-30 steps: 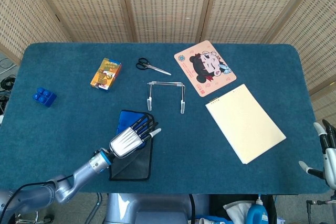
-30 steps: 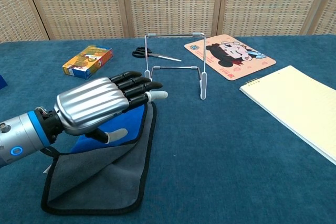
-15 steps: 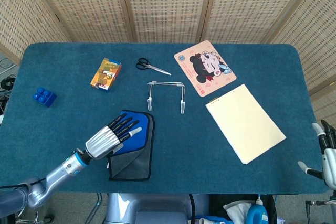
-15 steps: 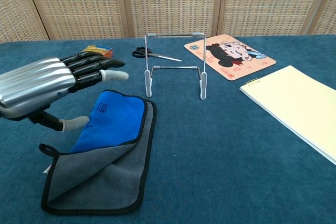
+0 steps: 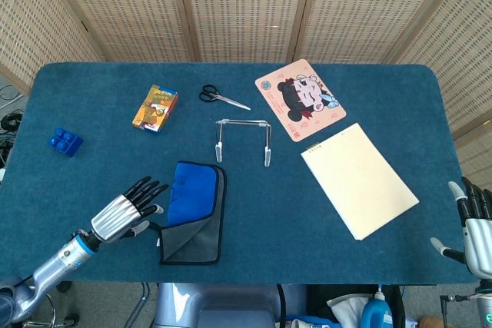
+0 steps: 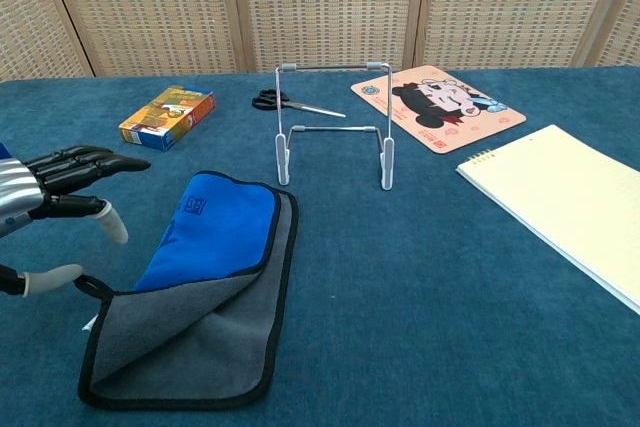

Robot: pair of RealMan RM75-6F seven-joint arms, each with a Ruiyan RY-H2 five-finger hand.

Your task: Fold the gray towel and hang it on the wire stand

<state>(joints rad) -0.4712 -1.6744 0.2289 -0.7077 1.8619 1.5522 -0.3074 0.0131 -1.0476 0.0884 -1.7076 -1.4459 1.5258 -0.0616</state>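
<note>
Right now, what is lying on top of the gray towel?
A folded-over flap showing its blue side covers the far part of the gray towel. Whatever lies beneath that flap is hidden. The left robot hand is beside it, not touching.

Towel tag [image 6: 194, 207]: a small mark on the blue side, too small to read.
Orange box [image 6: 167, 117]: print unreadable.
Cartoon mat [image 6: 437, 105]: lettering unreadable.

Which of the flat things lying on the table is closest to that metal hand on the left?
The towel, gray with its blue side folded up; the left hand hovers right beside it. The notepad and cartoon mat lie far off.
</note>
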